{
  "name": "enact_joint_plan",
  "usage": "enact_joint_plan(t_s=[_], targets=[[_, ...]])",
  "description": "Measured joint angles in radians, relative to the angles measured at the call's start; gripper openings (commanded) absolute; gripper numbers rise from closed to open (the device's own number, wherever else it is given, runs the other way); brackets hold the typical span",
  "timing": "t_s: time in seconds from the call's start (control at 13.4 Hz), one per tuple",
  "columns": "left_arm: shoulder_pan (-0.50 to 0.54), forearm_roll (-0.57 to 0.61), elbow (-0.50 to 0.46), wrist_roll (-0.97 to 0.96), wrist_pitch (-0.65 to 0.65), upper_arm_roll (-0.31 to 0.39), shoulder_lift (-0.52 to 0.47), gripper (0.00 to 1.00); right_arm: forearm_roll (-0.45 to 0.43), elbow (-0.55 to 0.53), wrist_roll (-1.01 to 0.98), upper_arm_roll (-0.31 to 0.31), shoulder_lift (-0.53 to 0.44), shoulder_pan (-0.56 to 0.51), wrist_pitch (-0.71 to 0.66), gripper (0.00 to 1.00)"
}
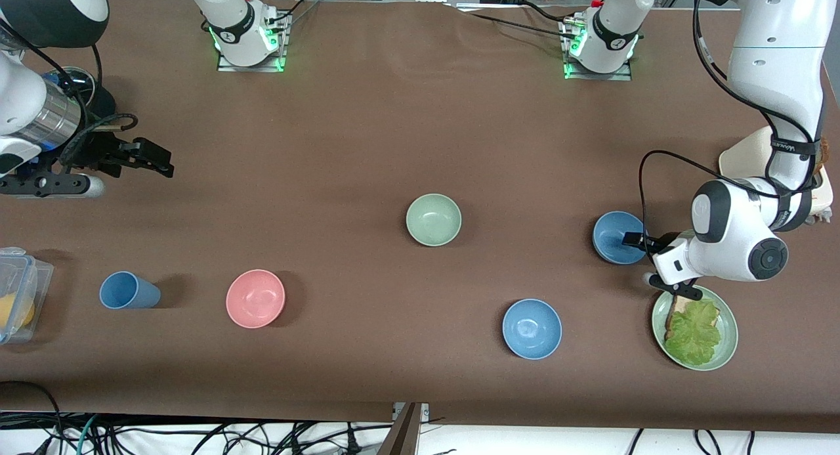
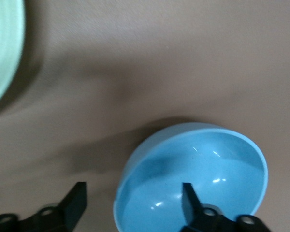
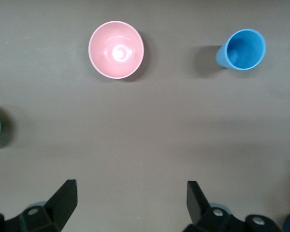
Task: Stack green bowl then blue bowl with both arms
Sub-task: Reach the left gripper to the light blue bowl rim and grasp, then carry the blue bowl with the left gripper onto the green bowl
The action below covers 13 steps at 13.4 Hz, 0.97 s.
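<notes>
Steel-blue, the blue bowl [image 1: 617,237] sits on the table toward the left arm's end, at three o'clock of the green bowl [image 1: 434,219]; the left gripper [image 2: 135,200], spread, straddles its rim and should pinch squarely before lifting; the right gripper [image 3: 130,200] waits, spread.

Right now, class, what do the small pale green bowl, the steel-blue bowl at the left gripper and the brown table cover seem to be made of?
Small pale green bowl: probably plastic or melamine; smooth, even colour, soft sheen.
Steel-blue bowl, one finger of the open left gripper inside it: likely the same; thin rim, small glints.
Brown table cover: seemingly matte fabric or paper; faint creases, no gloss.
</notes>
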Motion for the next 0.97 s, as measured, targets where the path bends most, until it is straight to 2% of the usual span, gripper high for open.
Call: enact_joint_plan(t_s=[0.22, 0.6, 0.74, 0.97], targets=[[0.008, 0.0, 0.0, 0.004, 0.011, 0.003, 0.006, 0.0, -0.014, 0.004, -0.009, 0.003, 0.0, 0.0, 0.0, 1.0], [0.009, -0.001, 0.013, 0.008, 0.034, 0.0, 0.013, 0.0, -0.014, 0.004, -0.009, 0.01, 0.0, 0.0, 0.0, 1.0], [0.004, -0.003, 0.032, 0.008, 0.022, -0.021, 0.003, 0.0, -0.014, 0.004, -0.009, 0.01, 0.0, 0.0, 0.0, 1.0], [-0.076, -0.009, 0.068, -0.038, -0.046, -0.067, -0.041, 0.0, -0.014, 0.004, -0.009, 0.011, 0.0, 0.0, 0.0, 1.0]])
